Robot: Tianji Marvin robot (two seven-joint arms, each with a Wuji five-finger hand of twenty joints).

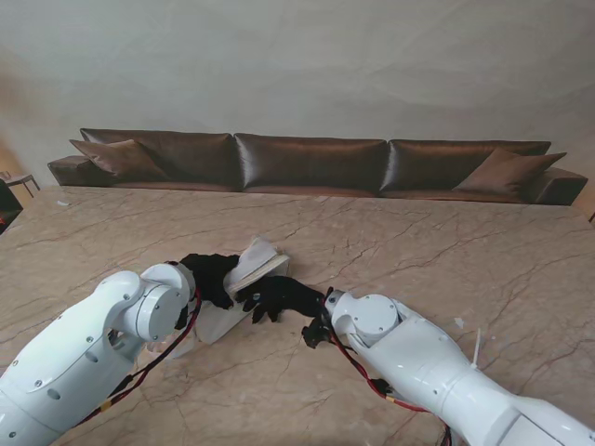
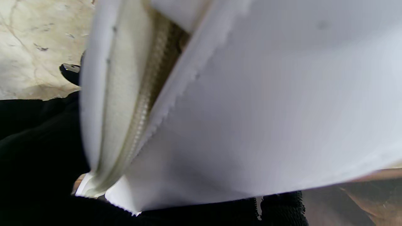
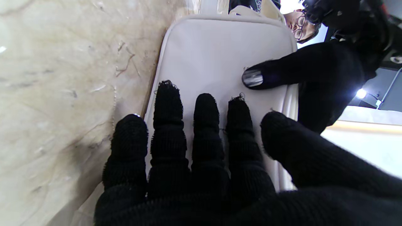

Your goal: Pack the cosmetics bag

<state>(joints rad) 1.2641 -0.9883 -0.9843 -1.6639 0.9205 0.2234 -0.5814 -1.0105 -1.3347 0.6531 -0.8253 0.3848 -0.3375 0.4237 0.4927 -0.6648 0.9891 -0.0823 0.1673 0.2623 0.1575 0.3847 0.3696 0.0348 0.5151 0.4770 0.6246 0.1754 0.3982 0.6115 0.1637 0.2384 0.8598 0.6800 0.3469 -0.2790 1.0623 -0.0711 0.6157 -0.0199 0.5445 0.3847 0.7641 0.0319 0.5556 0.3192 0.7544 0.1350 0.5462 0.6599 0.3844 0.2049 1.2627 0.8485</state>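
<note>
From the stand, our left hand [image 1: 209, 274] and right hand [image 1: 279, 295] meet on the white bag [image 1: 244, 279], which sits on the table [image 1: 418, 251] between them. In the left wrist view, our black fingers [image 2: 40, 150] are closing on the bag's edge by its zipper [image 2: 141, 106]. In the right wrist view, our right fingers [image 3: 204, 125] lie spread flat on the bag, holding nothing.

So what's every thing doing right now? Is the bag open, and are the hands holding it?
cosmetics bag: lying on the marble table, one side lifted up, zip parted.
left hand: closing on the cosmetics bag, not yet gripping its lifted side.
right hand: fingers spread flat on the bag, pressing it rather than gripping.
what is inside the bag: cannot tell.
</note>
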